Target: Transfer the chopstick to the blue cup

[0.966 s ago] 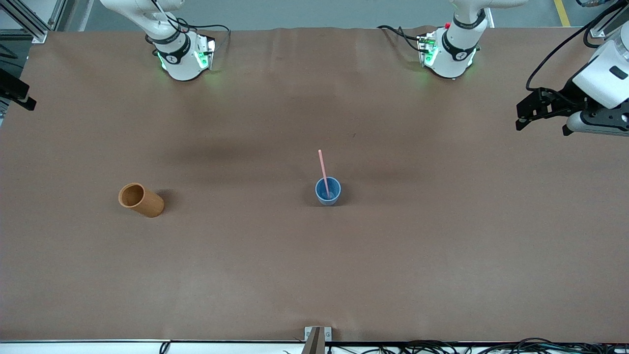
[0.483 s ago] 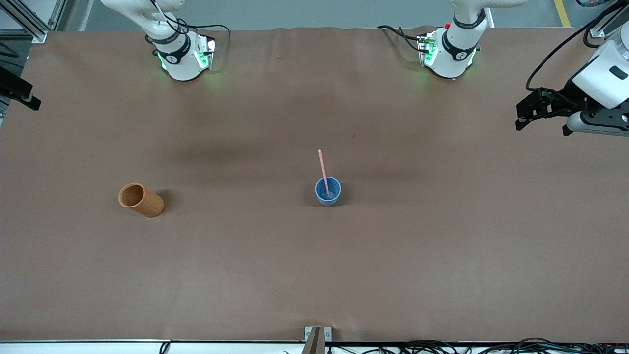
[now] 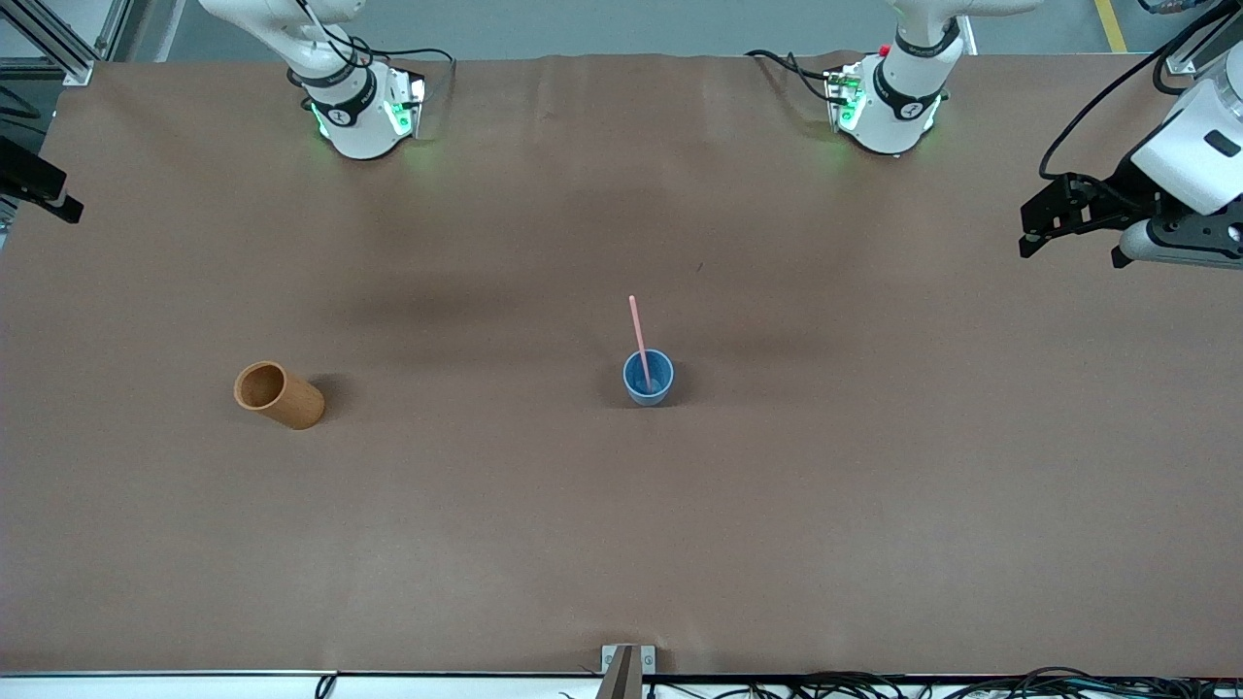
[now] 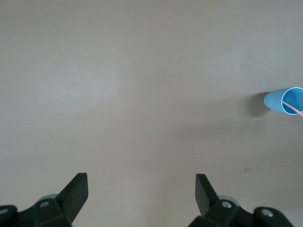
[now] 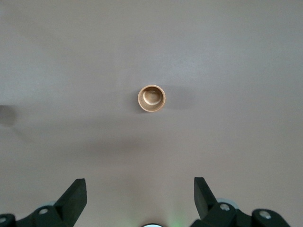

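chopstick in blue cup, orange cup seemingly empty

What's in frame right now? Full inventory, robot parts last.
chopstick: 1, pale pink, standing in the blue cup, leaning on its rim.
blue cup: 1, light blue, upright, mid-table.
orange cup: 1, orange-brown, empty, toward the right arm's end of the table.
table: 1, brown cover.
left gripper: 1, black, open, holding nothing, raised over the left arm's end of the table.
right gripper: 1, black, open, holding nothing, high above the orange cup.
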